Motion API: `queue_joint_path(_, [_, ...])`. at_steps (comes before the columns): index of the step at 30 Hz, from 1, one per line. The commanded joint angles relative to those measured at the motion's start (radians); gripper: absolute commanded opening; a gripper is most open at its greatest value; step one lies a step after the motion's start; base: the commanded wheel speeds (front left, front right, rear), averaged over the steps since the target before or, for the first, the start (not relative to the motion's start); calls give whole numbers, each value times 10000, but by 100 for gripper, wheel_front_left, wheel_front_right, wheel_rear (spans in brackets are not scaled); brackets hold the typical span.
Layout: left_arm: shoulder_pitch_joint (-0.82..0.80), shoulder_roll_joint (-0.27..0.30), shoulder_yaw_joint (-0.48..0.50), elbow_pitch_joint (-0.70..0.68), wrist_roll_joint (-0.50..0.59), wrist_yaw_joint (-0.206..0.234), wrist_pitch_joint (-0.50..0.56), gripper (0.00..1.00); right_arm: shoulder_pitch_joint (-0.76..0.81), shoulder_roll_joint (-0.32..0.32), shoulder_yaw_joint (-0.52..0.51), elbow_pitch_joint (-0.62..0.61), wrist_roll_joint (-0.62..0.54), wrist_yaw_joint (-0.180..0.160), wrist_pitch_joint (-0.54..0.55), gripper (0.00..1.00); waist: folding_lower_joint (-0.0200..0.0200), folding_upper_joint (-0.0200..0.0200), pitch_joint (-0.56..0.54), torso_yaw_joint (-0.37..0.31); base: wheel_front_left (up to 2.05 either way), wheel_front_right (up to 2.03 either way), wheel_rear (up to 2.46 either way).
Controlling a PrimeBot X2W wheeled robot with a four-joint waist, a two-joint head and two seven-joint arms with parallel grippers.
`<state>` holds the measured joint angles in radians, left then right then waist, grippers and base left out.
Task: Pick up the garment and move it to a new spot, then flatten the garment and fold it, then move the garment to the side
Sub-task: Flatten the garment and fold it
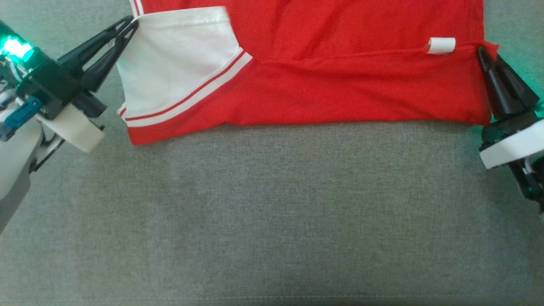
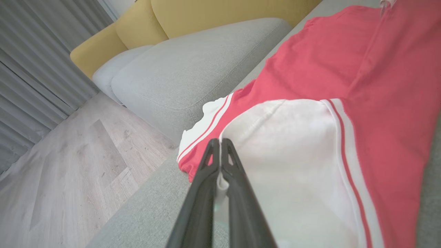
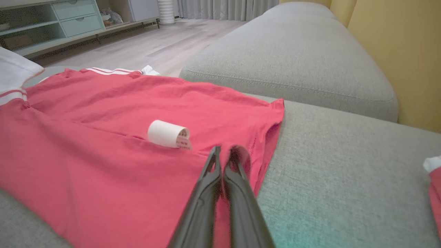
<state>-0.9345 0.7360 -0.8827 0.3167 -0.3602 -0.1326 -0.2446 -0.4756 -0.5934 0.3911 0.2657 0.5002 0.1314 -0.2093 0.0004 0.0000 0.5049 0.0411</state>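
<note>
Head view, left gripper (image 1: 132, 23): closed, pinching the corner of the white sleeve (image 1: 178, 63) at 10 o'clock.
Right gripper (image 1: 483, 53): closed at 2 o'clock, apparently nipping the red hem (image 1: 478, 97); the tips blur there.
Garment (image 1: 340, 85): spread between both grippers on the grey sofa seat (image 1: 272, 212), long axis 9 to 3 o'clock.
Nearer arm: neither; each holds its own end.
Next fold: likely across that axis, toward 6 or 12 o'clock.

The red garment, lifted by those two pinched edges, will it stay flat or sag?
Likely sags: the garment lies in soft folds, so its middle would droop between left gripper and right gripper. Probably light; thin cloth might slip from the narrow tips.
</note>
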Motion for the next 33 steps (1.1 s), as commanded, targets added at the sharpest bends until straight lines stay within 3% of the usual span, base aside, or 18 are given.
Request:
queue_joint_path(1, [-569,369,284,129,-69,23,-127,22,-112,-112,270,43,-21,-7,-135,0,-4,0,162,-86,0,0,0])
queue_joint_path(2, [-650,317,190,248,-150,23,-140,70,-234,-75,355,173,2,-7,-162,37,-4,0,183,-96,0,0,0])
queue_joint_path(3, [-711,275,89,365,-224,22,-150,100,-343,-49,443,303,12,-7,-188,100,-4,0,196,-104,0,0,0])
queue_joint_path(9, [-462,37,59,906,-700,98,-168,100,-627,-221,717,959,-197,-7,-327,100,-4,0,-19,-101,0,0,0])
queue_joint_path(13, [226,-182,504,857,-1119,549,-169,100,-471,-471,602,1161,-410,-7,-392,100,-4,0,-307,-65,0,0,0])
queue_joint_path(15, [1310,-456,959,630,-1749,1031,-170,100,-247,-485,298,1196,-586,-7,-446,100,-4,0,-673,-39,0,0,0])
queue_joint_path(22, [3858,-1194,1752,380,-3594,1771,-171,100,453,264,-464,974,-917,-7,-510,100,-4,0,-1383,-129,0,0,0])
queue_joint_path(27, [4744,-1530,1896,471,-4546,1729,26,100,827,715,-832,835,-1093,-7,-520,100,-4,0,-1535,-214,0,0,0])
queue_joint_path(33, [4718,-1617,1883,832,-4698,1833,274,100,1016,1052,-1067,649,-1260,-7,-523,100,-4,0,-1384,-311,0,0,0])
